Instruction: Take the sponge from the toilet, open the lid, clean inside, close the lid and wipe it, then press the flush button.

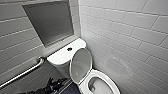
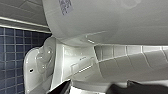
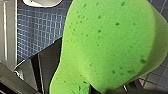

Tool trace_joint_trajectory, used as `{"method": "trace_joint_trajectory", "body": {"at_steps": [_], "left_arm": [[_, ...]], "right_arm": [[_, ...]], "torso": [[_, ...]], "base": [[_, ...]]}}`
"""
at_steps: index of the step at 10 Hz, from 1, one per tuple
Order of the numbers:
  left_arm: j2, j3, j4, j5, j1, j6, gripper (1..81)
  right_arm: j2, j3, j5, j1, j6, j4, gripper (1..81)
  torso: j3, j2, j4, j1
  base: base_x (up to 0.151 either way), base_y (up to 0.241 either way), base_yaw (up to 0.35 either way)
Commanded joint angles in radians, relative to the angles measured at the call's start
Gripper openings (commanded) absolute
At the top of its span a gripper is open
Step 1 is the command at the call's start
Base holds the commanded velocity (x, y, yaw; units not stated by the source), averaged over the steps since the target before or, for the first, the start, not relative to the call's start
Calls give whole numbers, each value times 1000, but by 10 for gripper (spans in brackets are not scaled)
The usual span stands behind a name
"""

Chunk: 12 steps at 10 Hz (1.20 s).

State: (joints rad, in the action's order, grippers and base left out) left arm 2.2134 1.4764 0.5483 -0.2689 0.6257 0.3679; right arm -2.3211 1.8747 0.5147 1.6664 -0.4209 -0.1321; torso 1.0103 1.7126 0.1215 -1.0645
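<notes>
The white toilet [image 1: 65, 56] stands in the corner with its lid [image 1: 80, 65] raised against the tank and the oval bowl [image 1: 100, 85] uncovered. The dark flush button [image 1: 69, 49] sits in the middle of the tank top. My left arm [image 1: 51, 86] reaches in low beside the tank. In the left wrist view, the toilet's white ceramic underside [image 2: 105, 32] looms close, with two dark finger parts wide apart and nothing between them. The bright green sponge [image 3: 110, 45] shows very large in the right wrist view, gripped at its lower edge by my shut right gripper [image 3: 100, 90].
A metal grab bar [image 1: 25, 72] runs along the left wall. A grey recessed niche [image 1: 50, 21] lies above the tank. White tiled walls close in on the left and right. Blue tiled floor [image 3: 40, 30] lies below.
</notes>
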Motion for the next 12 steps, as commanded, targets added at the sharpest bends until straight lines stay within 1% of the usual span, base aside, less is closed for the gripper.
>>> {"method": "trace_joint_trajectory", "body": {"at_steps": [1,4,6,7,10,12], "left_arm": [[-30,-10,2,33,-142,-1,811],[2,-11,7,43,-180,2,811],[39,-14,-5,50,-174,2,811],[46,-14,-10,81,-165,0,811],[49,-56,-13,117,-159,-7,811],[51,-65,-16,123,-151,-9,811]], "right_arm": [[46,-10,-44,11,-3,-27,10],[44,-10,-42,11,-4,-29,10],[44,-10,-42,10,-4,-29,10],[43,-13,-42,7,-4,-29,10],[41,-19,-42,-3,-3,-29,10],[46,-23,-44,-3,-1,-29,10]], "torso": [[0,0,0,0],[0,0,0,0],[0,0,0,0],[0,0,0,0],[0,0,0,0],[0,0,0,0]], "base": [[0,0,0],[0,0,0],[0,0,0],[0,0,0],[0,0,0],[0,0,0]]}}
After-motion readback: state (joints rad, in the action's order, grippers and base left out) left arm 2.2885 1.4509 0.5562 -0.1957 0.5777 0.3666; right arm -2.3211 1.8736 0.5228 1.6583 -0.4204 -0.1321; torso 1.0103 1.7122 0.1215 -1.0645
